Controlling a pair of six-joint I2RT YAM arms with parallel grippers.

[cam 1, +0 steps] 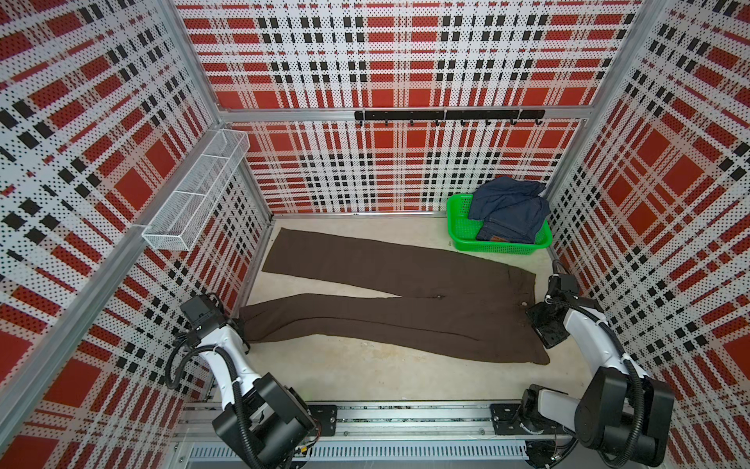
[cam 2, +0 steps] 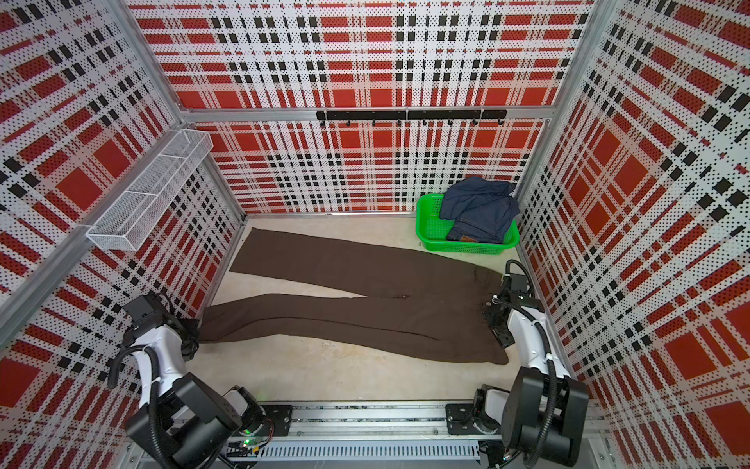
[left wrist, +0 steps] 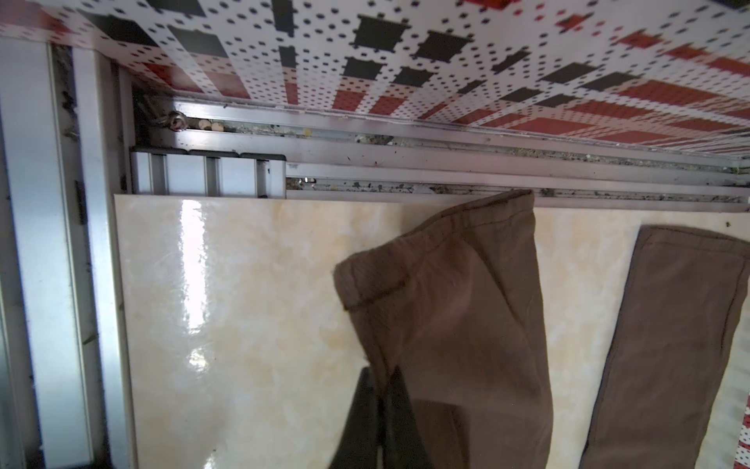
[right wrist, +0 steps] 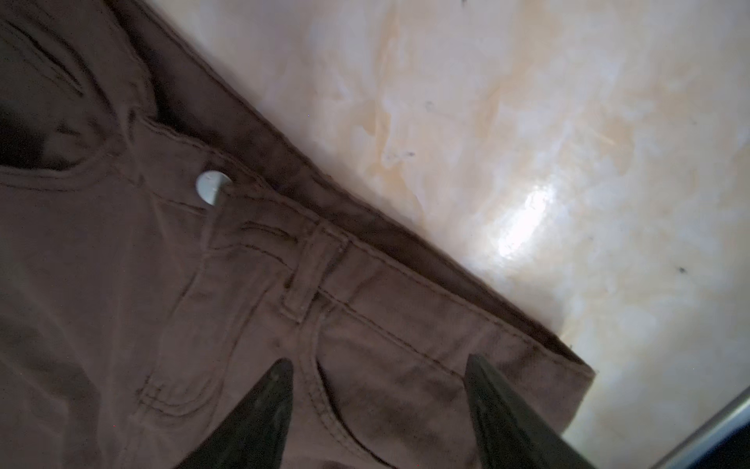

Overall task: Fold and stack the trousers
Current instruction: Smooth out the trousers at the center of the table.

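The dark brown trousers [cam 1: 385, 300] [cam 2: 357, 308] lie spread on the pale floor, legs pointing left and waist at the right. My left gripper [cam 1: 239, 325] [left wrist: 381, 377] is shut on the edge of the near leg close to its cuff [left wrist: 438, 251], and the cloth bunches between the fingers. The far leg [left wrist: 669, 345] lies flat beside it. My right gripper [cam 1: 539, 320] [right wrist: 379, 363] hovers open over the waistband, its fingertips [right wrist: 280, 373] wide apart above a front pocket. The pale waist button [right wrist: 212, 186] sits just beyond them.
A green basket [cam 1: 458, 227] holding blue jeans [cam 1: 507, 207] stands in the back right corner, just past the trousers' waist. A white wire shelf [cam 1: 195, 195] juts from the left wall. A black hook rail [cam 1: 446, 115] runs along the back wall. Plaid walls close in on three sides.
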